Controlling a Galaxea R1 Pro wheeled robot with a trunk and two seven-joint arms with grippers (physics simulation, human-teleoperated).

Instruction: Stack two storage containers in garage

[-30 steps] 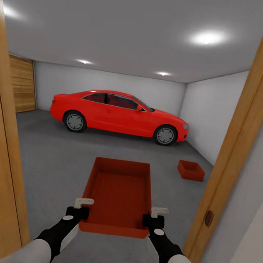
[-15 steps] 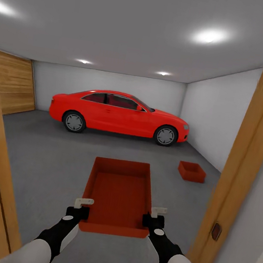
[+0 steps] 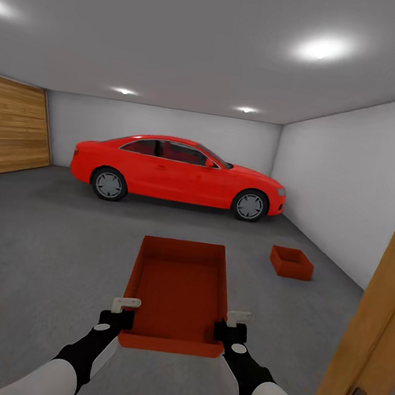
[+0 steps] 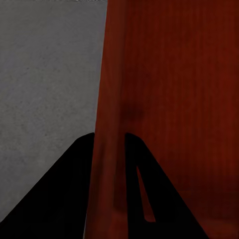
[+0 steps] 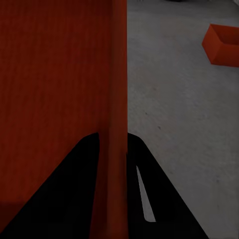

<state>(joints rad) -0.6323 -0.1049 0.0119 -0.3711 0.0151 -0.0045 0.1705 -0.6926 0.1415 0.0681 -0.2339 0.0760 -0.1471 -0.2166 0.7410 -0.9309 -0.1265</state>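
Observation:
I hold an orange-red storage container [image 3: 178, 293] level in front of me, above the garage's dark grey concrete floor [image 3: 57, 246]. My left gripper [image 3: 125, 309] is shut on its left wall, seen close up as the container wall [image 4: 107, 149] between the dark fingers. My right gripper [image 3: 234, 321] is shut on its right wall [image 5: 115, 149]. The other storage container [image 3: 291, 263] sits on the floor ahead to the right, near the white wall; it is also the bin [image 5: 224, 44] in the right wrist view.
A red car [image 3: 177, 172] is parked across the back of the garage. A slatted wooden door [image 3: 8, 128] covers the left wall. The wooden door frame [image 3: 368, 349] stands close at my right, with a sliver of it at the lower left.
The whole view has moved forward through the doorway: the door frame has slid outward on both sides and more of the garage shows. Both grippers hold the container as before.

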